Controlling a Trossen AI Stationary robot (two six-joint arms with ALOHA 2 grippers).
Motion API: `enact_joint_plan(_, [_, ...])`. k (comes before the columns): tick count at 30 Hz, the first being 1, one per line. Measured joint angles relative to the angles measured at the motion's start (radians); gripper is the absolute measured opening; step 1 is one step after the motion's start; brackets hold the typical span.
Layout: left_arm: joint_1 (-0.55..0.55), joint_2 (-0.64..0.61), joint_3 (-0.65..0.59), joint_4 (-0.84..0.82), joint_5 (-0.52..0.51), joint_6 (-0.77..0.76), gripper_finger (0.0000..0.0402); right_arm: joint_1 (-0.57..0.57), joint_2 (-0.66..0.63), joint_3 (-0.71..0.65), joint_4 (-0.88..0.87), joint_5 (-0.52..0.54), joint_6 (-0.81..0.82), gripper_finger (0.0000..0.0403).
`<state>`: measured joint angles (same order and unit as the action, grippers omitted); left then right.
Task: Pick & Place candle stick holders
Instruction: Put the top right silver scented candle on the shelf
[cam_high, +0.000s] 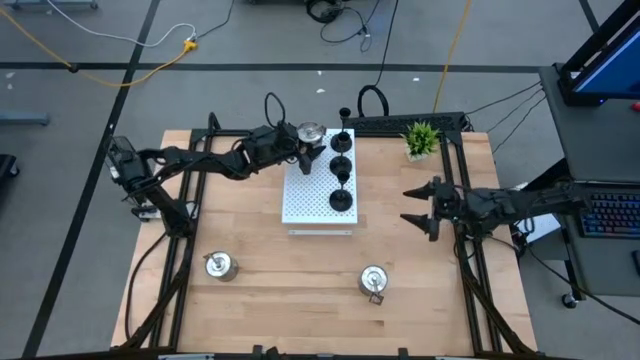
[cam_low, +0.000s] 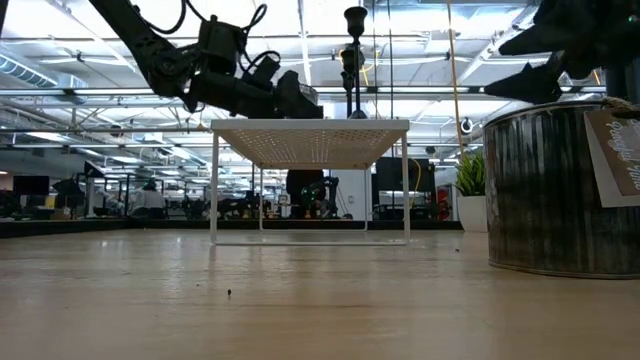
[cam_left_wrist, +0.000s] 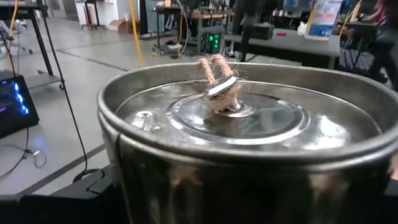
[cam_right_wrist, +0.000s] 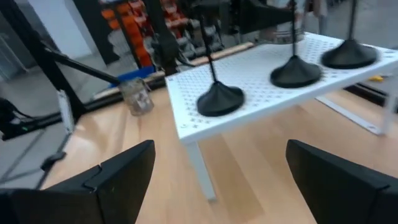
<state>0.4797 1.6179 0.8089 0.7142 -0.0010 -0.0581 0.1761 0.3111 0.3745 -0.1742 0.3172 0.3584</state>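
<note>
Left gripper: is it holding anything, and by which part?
The left gripper holds a silver candle stick holder by its side wall, jaws spread around the body, over the white board's far corner.

Things you can't see all of

The silver candle holder (cam_left_wrist: 249, 143) is cut off at the picture's edges, and the left gripper's fingers (cam_left_wrist: 93, 186) are mostly hidden beside it.

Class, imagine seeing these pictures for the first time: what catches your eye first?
A row of matte black thin-stemmed candle holders stands along the right edge of the white perforated rectangular board at the table's middle. At its far corner, the left hand holds a squat shiny silver metal holder.
</note>
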Motion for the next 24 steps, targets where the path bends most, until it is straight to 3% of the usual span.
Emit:
enact_joint_plan(11, [0.011,-0.001,0.000,-0.005,-0.010,0.027,0.0349,0.000,-0.042,-0.180,0.329,-0.008,0.000,0.0357])
enact_joint_plan(24, [0.011,0.027,0.002,0.013,-0.052,0.048,0.0348,0.000,-0.044,-0.185,0.385,-0.008,-0.003,0.0357])
